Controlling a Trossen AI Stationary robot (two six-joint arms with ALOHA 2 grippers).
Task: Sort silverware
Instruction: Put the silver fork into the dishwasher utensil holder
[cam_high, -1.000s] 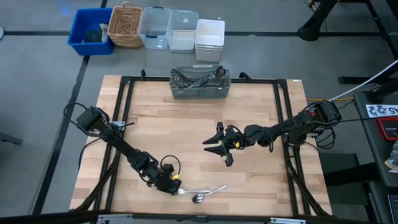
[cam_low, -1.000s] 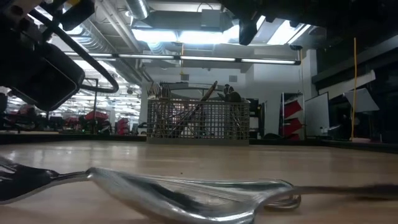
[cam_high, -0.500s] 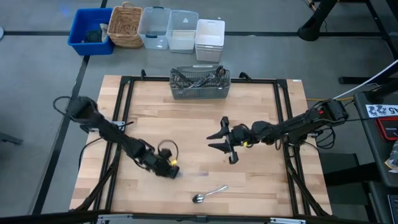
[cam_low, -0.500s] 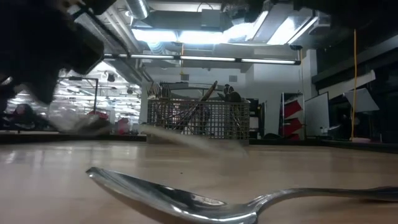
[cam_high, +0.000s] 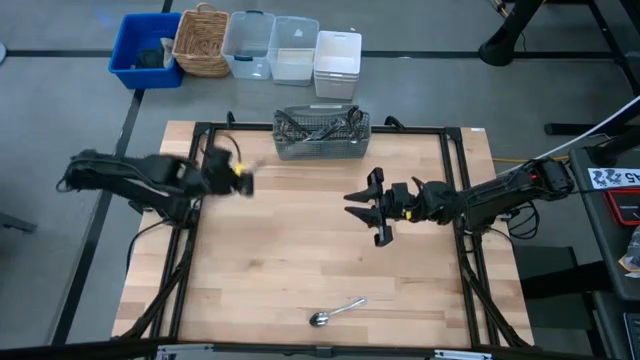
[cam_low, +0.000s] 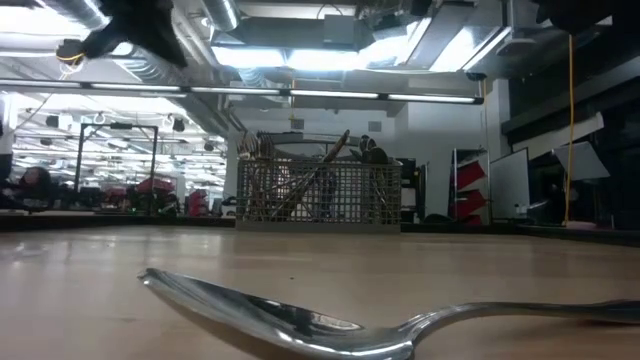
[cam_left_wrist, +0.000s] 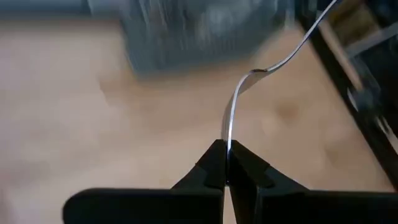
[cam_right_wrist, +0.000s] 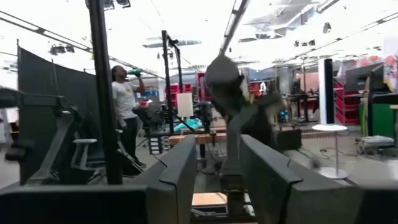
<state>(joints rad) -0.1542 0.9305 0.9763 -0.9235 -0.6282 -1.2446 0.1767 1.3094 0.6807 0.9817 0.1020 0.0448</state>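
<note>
Your left gripper (cam_high: 243, 181) is up off the table near the left edge, just short of the basket (cam_high: 321, 134), pinched tight on a fork (cam_left_wrist: 249, 87) by its head. Your right gripper (cam_high: 365, 208) hovers mid-table, right of centre, fingers spread and holding nothing. One spoon (cam_high: 336, 311) lies alone near the front edge of the table (cam_high: 300, 250), with bare wood all around it. More silverware stands in the basket at the back edge.
</note>
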